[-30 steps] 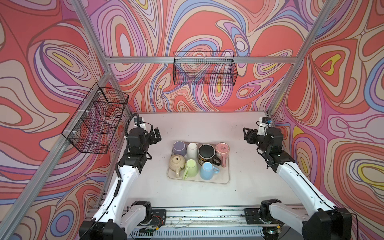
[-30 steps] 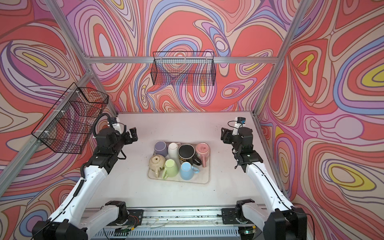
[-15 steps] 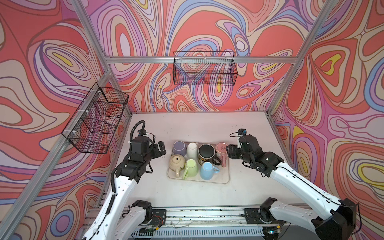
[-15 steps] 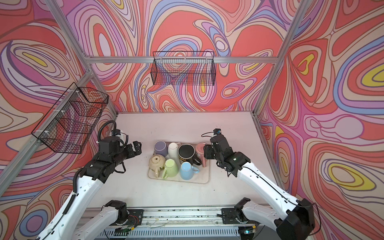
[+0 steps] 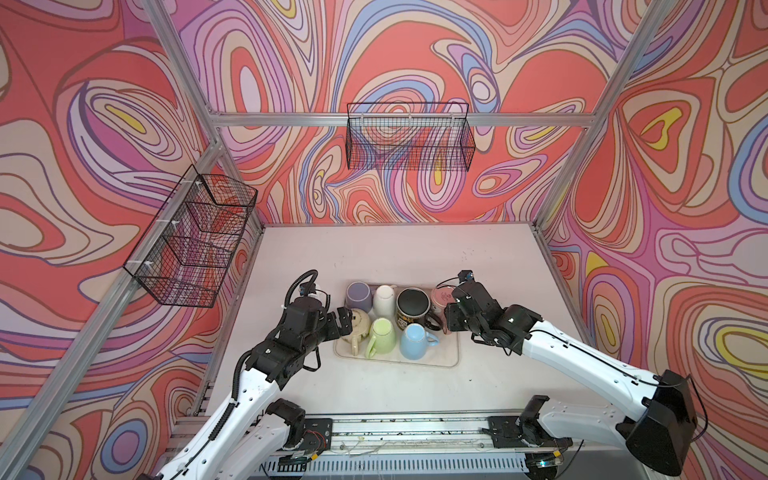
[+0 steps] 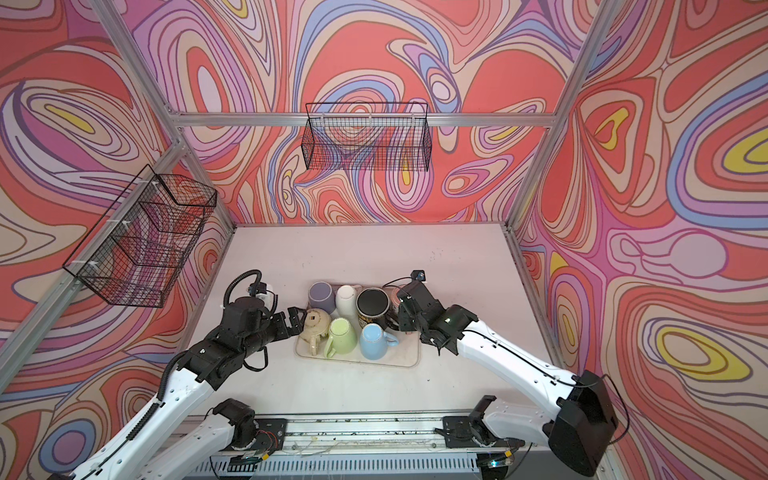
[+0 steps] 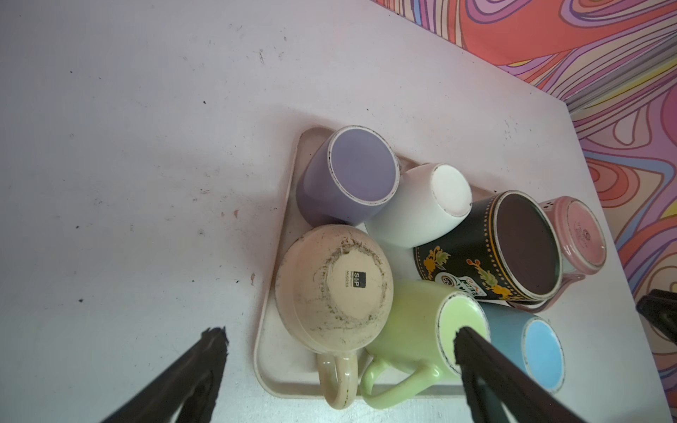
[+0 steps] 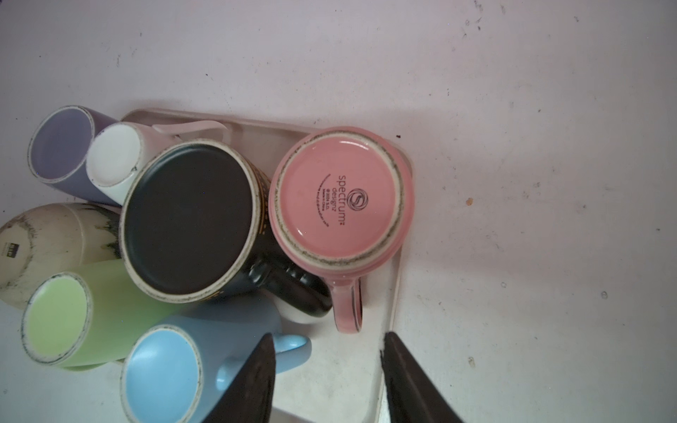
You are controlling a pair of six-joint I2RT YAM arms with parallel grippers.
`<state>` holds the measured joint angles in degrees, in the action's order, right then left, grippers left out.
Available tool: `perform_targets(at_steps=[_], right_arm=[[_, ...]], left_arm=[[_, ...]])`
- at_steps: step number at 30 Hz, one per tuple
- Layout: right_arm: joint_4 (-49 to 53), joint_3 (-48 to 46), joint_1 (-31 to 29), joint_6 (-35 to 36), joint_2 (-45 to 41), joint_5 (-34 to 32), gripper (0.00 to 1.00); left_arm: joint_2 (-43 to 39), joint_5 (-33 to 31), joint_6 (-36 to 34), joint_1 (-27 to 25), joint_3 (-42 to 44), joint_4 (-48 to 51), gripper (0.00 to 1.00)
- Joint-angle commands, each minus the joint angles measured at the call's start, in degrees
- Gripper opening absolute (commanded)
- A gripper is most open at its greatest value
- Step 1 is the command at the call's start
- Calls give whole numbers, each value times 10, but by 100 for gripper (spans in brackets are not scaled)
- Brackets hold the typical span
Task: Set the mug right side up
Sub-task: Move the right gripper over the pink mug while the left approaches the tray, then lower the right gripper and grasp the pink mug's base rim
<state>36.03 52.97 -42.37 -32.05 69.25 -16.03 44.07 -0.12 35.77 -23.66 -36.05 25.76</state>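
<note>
Pink mug (image 8: 329, 164) upturned, stamp (image 8: 342, 199) legible right-wrist only

Your left arm (image 5: 245, 399) and right arm (image 5: 582, 359) match: glossy white link shells dotted with small dark screws, joined by black housings. A black corrugated cable loop (image 5: 302, 276) arches above the left wrist, thin black wires trail along the white links, and a small black blue-spotted module (image 5: 466, 275) tops the right wrist. The left end effector (image 7: 339, 335) has two matte black tapering fingers (image 7: 198, 366), one frayed at its tip.
</note>
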Motion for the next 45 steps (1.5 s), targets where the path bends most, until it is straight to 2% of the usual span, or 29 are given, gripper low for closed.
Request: perform_targets(at_steps=[1,9,13,20,25,40,45], right_arm=[[5,22,-17,-7,26,-24,47],[-1,31,-22,-16,93,-64,46],[-28,16,-22,-29,95,-93,41],[-29,31,-22,-35,151,-93,40],[-14,41,-21,-38,167,-128,37],[-58,22,-11,-43,215,-113,34],[-69,14,-8,-43,217,-106,28]], left_arm=[[-5,16,45,-6,24,-38,100],[-27,-24,37,-17,28,-35,96],[-38,-13,38,-21,30,-38,96],[-48,4,37,-25,12,-17,96],[-65,0,27,-25,2,-1,96],[-33,17,27,-26,5,-17,96],[-29,17,28,-26,4,-15,96]])
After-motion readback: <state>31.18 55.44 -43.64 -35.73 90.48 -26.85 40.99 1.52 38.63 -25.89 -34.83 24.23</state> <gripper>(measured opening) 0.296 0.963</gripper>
